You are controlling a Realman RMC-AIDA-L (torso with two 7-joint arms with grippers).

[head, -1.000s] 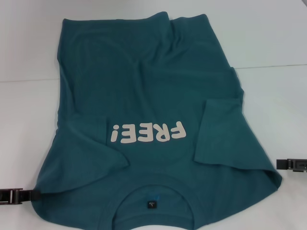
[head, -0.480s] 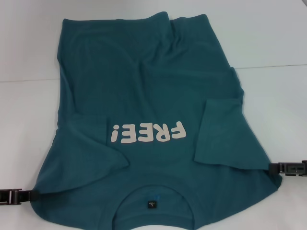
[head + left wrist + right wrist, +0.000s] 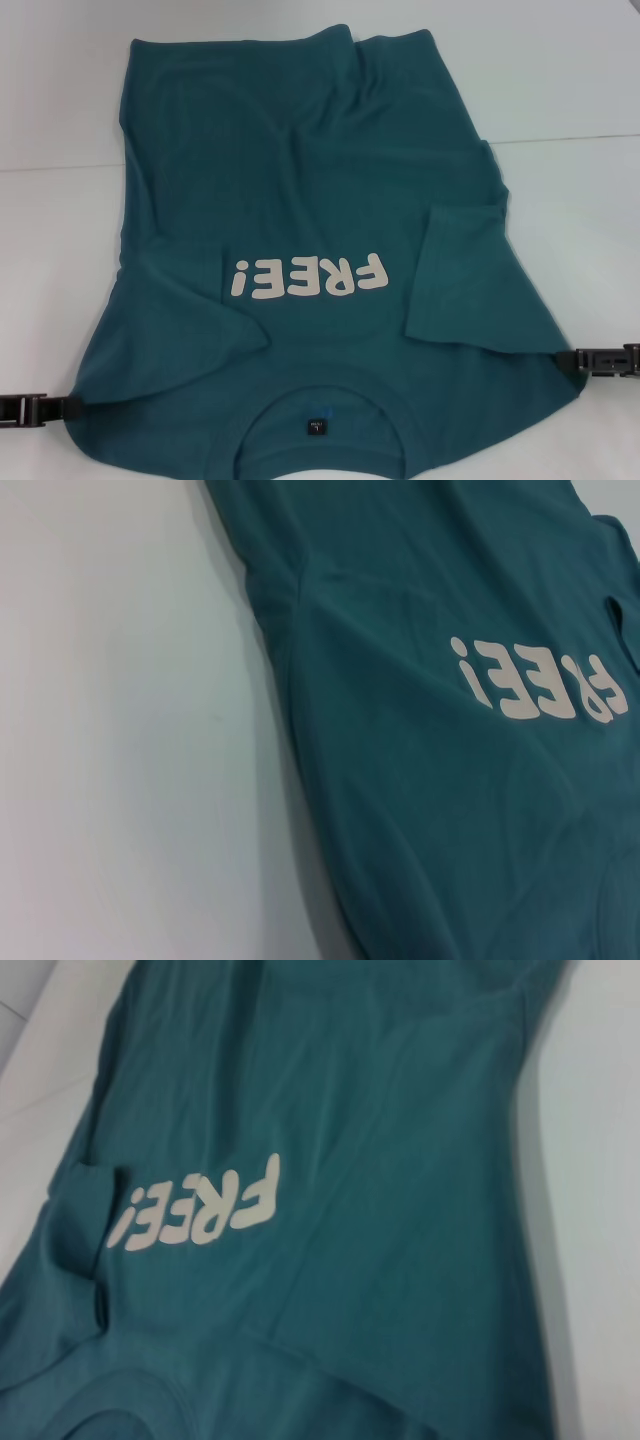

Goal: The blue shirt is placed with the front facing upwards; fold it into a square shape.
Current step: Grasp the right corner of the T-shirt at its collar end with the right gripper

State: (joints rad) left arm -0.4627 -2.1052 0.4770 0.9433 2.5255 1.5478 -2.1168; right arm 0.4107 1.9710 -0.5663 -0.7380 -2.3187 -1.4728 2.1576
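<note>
The blue shirt point(image 3: 300, 170) lies front up on the white table point(image 3: 570, 80), with its collar and dark label point(image 3: 316, 427) at the near edge. The white "FREE!" lettering point(image 3: 306, 277) shows on the chest. Both short sleeves are folded inward over the front. My left gripper point(image 3: 62, 407) sits low at the shirt's near-left shoulder edge. My right gripper point(image 3: 572, 362) sits low at the near-right shoulder edge. The shirt also fills the left wrist view point(image 3: 450, 810) and the right wrist view point(image 3: 350, 1290); neither shows its own gripper.
A faint seam line point(image 3: 570, 137) crosses the table behind the shirt's middle. Bare table surface lies to the left point(image 3: 50, 250) and right point(image 3: 590, 250) of the shirt.
My right gripper has moved left and slightly nearer, up to the shirt's right shoulder edge. The left gripper and the shirt have not moved.
</note>
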